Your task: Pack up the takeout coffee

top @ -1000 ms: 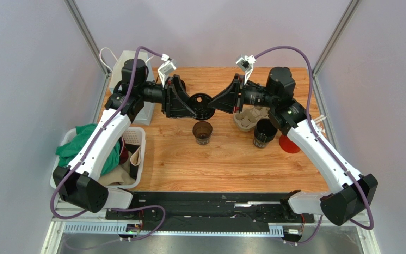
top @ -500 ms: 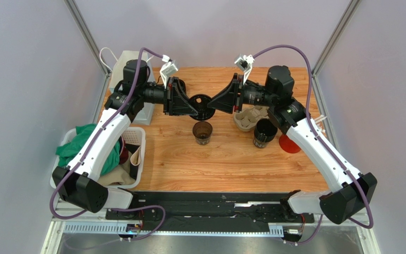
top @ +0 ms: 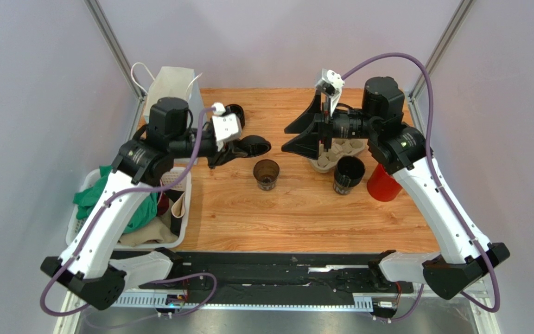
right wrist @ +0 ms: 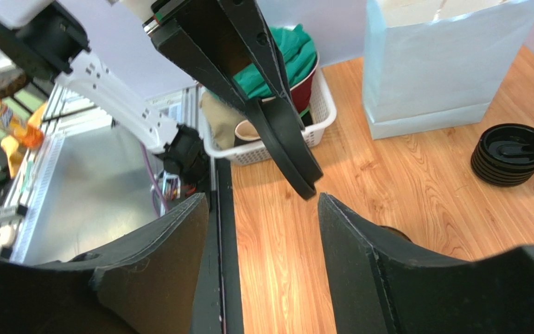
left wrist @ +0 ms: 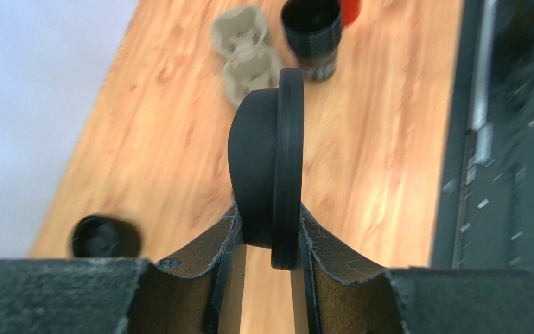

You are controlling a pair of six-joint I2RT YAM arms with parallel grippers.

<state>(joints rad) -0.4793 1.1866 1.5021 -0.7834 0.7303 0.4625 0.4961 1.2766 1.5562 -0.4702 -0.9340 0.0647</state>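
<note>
Wooden table (top: 304,216) — open brown cup (top: 266,173), black cup (top: 348,174), cardboard tray (top: 324,162), red cup (top: 382,184), lid stack (top: 234,111), paper bag (top: 171,87)

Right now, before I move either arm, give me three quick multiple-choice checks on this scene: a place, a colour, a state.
1. Where is the stack of spare lids?
A) far left of the table, near the paper bag
B) near edge, centre
C) far right corner

2. What colour is the tall cup by the right arm?
A) blue
B) red
C) white

3. The left tool is:
A) open and empty
B) shut on a lid
C) shut on a cup

Answers: 1 A, the stack sits close to the bag in the top view. 2 B, its body is plainly red. 3 B, the left wrist view shows the lid on edge, pinched between the fingers.
</note>
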